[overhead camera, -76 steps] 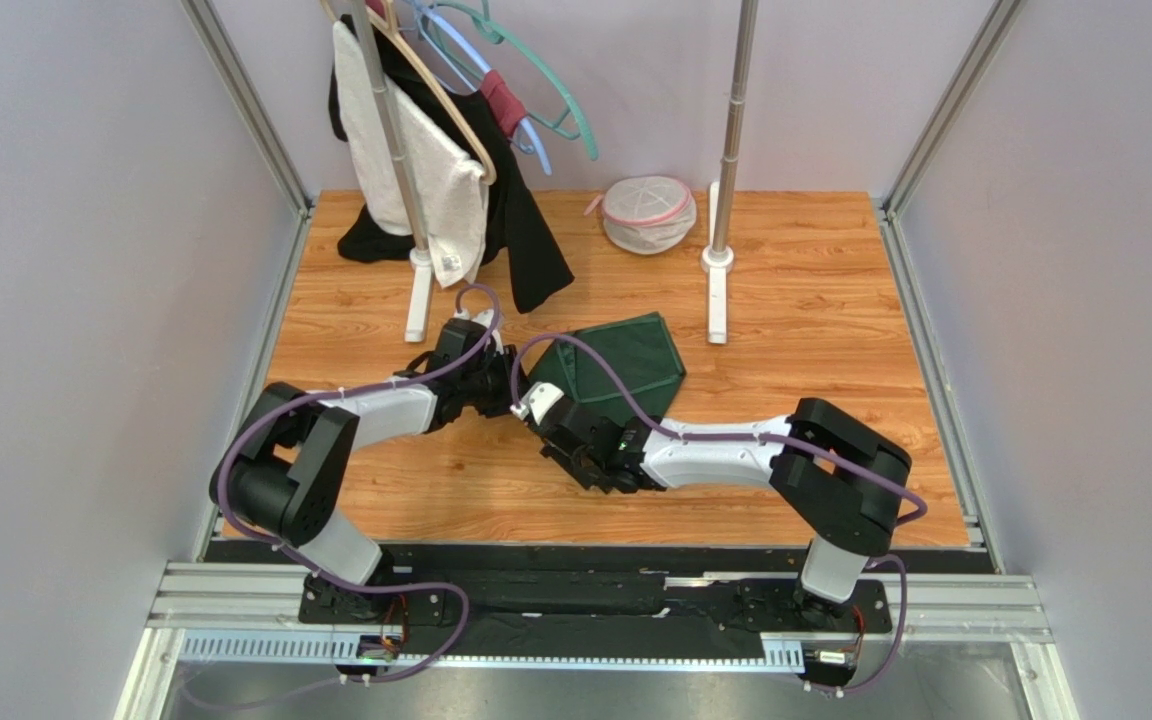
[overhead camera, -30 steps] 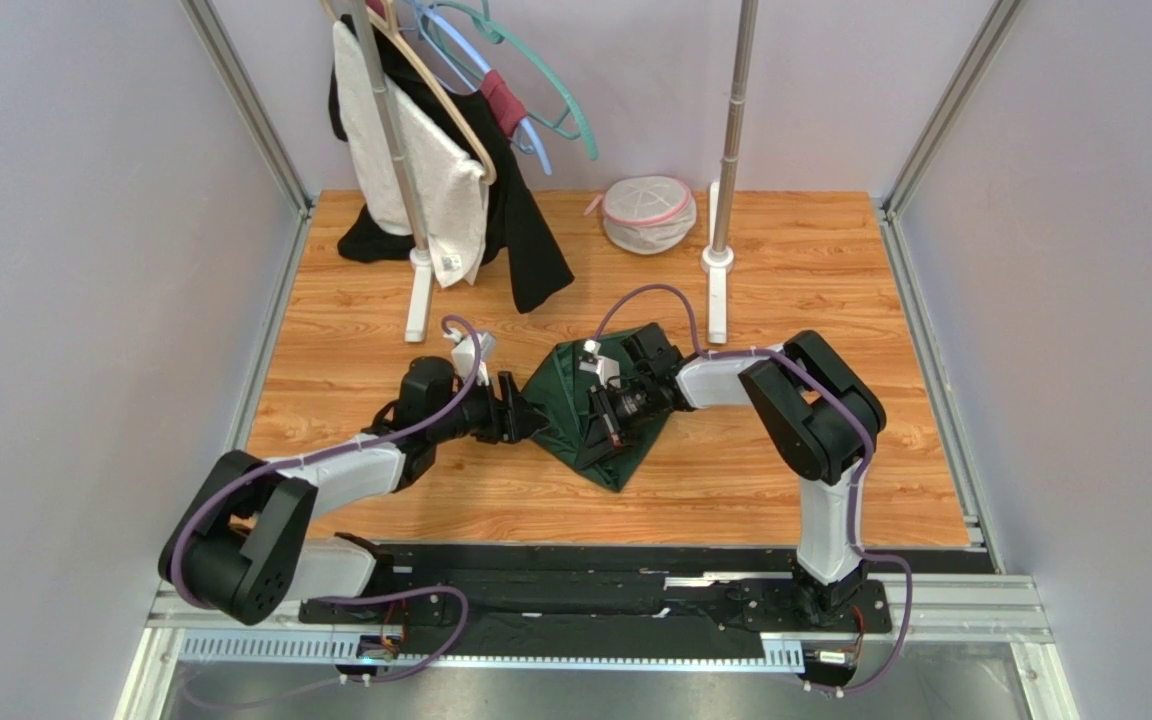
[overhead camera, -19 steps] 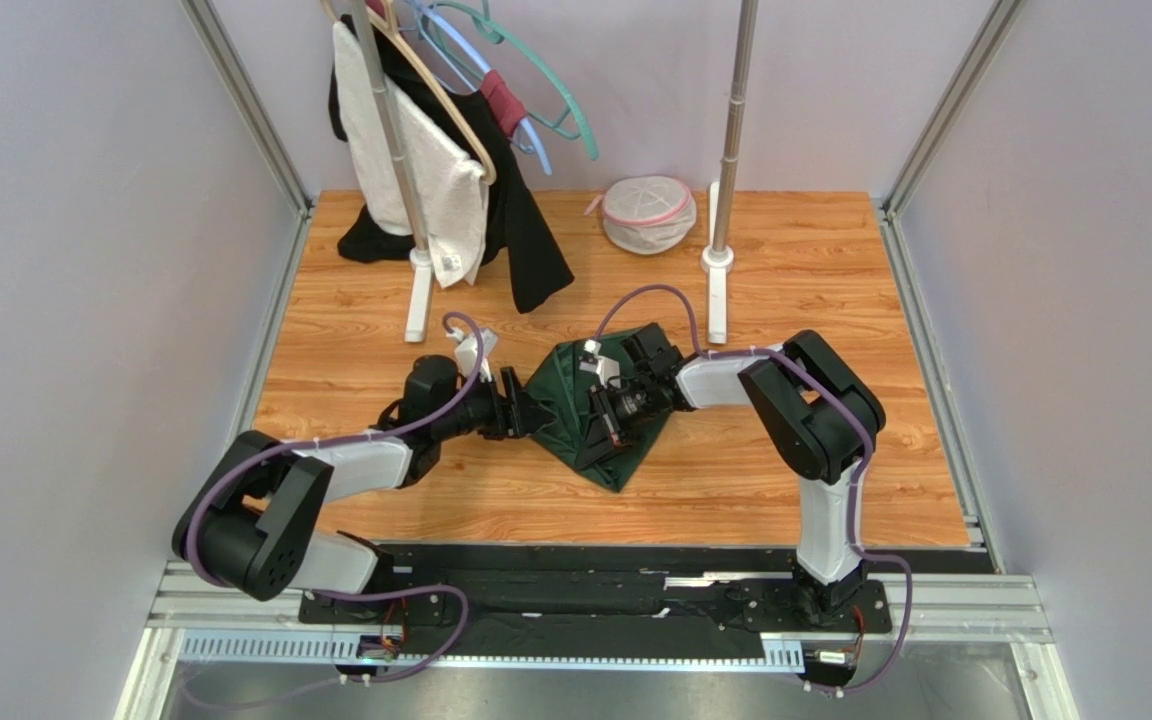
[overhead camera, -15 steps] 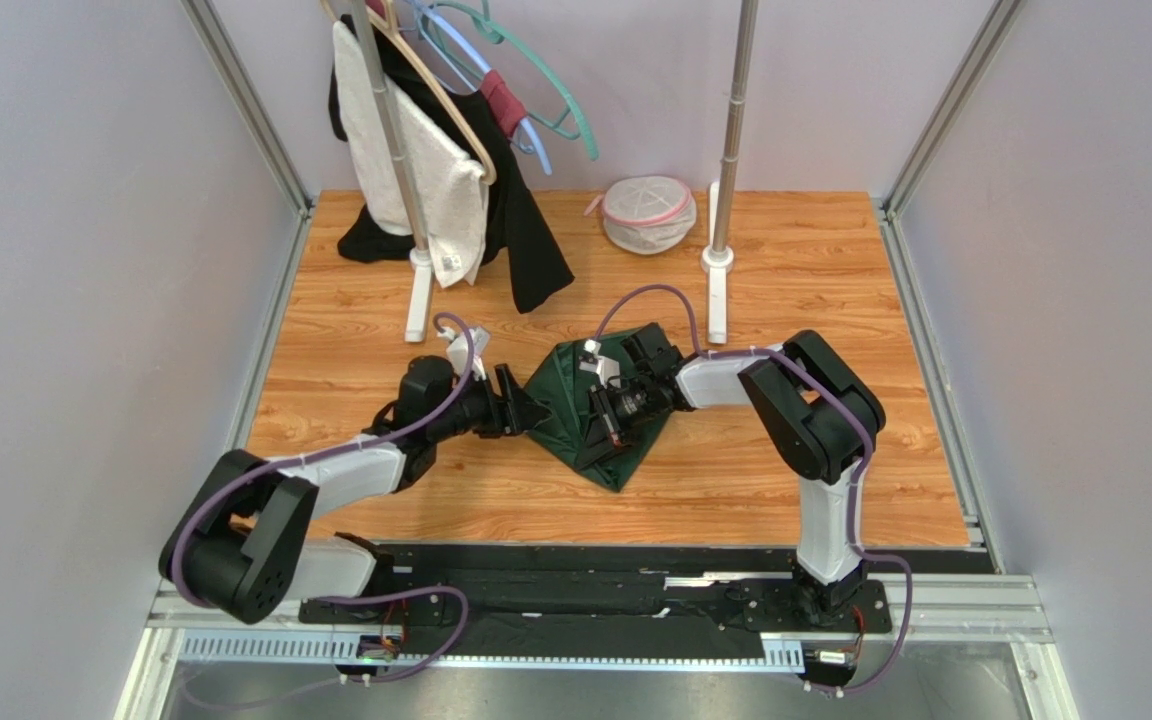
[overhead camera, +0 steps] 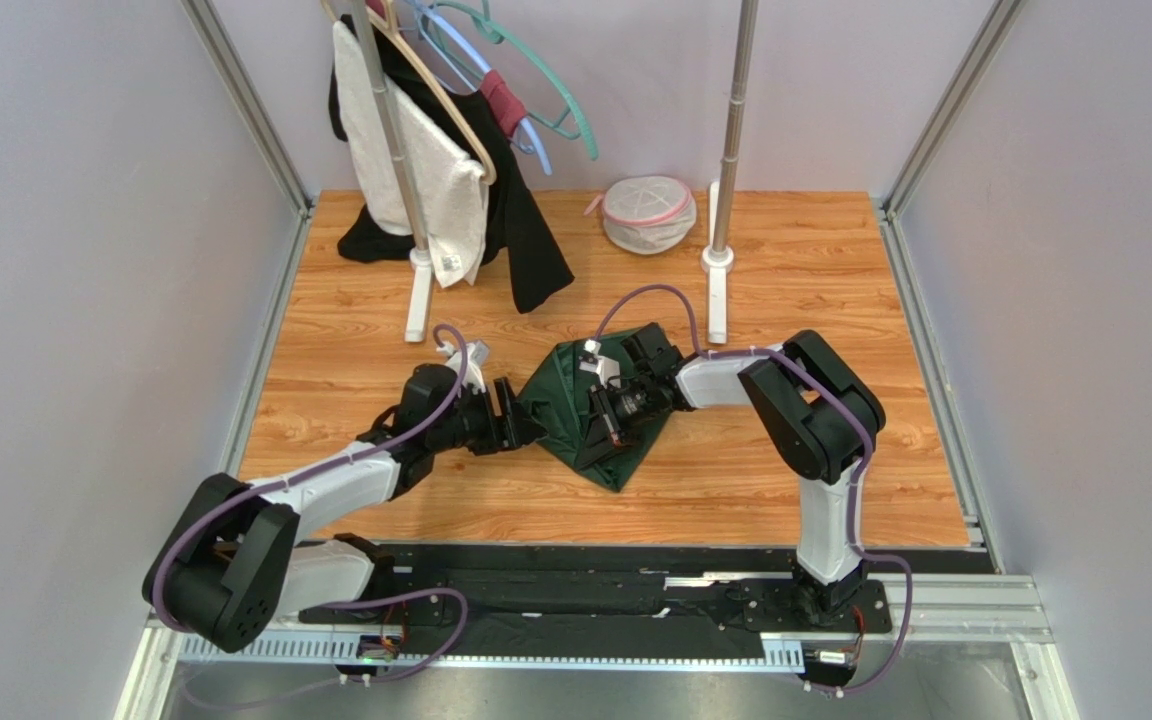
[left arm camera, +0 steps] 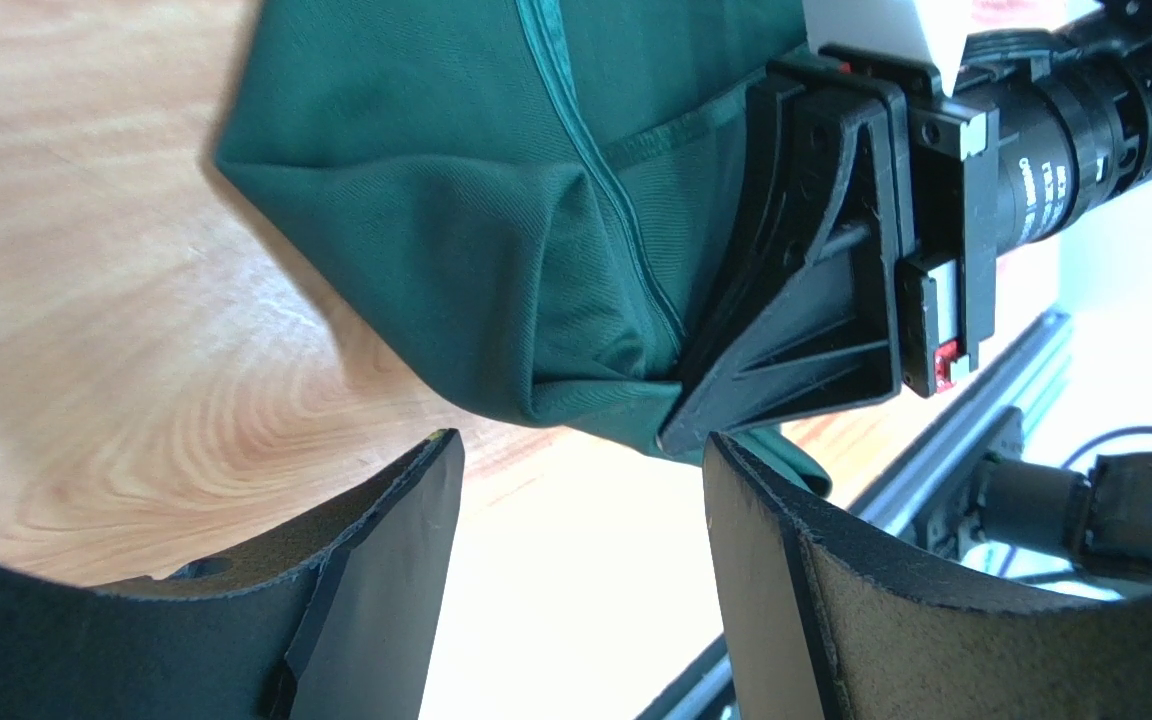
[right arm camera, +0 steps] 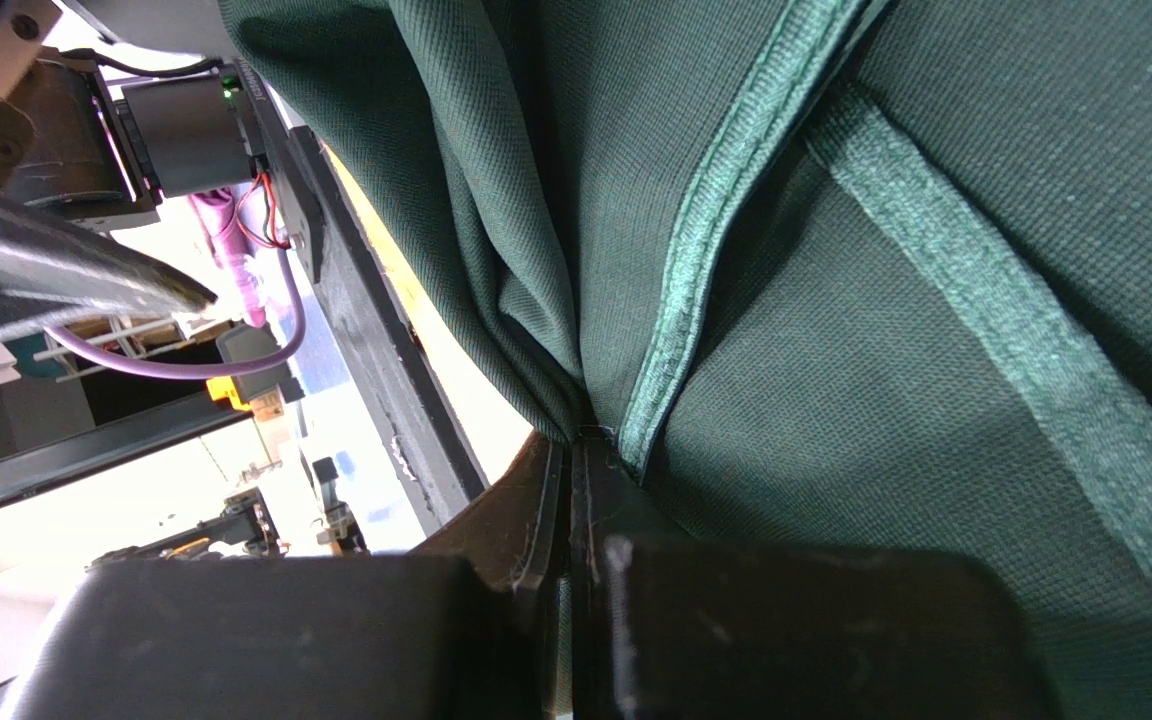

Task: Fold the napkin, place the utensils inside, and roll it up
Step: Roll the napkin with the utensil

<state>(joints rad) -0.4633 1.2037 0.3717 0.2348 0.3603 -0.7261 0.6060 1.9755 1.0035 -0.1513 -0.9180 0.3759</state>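
**Napkin** [overhead camera: 612, 458]: dark green and bunched into a rough diamond at mid tabletop [overhead camera: 853, 315]. Its near point stops well short of the front edge.

**Right gripper** [right arm camera: 578, 450]: pressed together, pinching a raised fold just beside the hemmed seam.

**Left gripper** [left arm camera: 579, 473]: spread and holding nothing. It sits just beside the napkin's left corner, apart from the cloth.

**Room:** you have bare wood right of the napkin, along the near strip, and left of the left arm. The far side is crowded:
- a white towel [overhead camera: 440, 173] and a black garment [overhead camera: 534, 248] hang at far left
- a pole base [overhead camera: 716, 258] stands behind the napkin
- a mesh pouch [overhead camera: 647, 213] lies at the far edge

**Hidden:**
- Cloth fills much of your right wrist view.
- Whatever lies inside the folds cannot be made out.
- In the left wrist view, the right gripper's black body covers part of the napkin.
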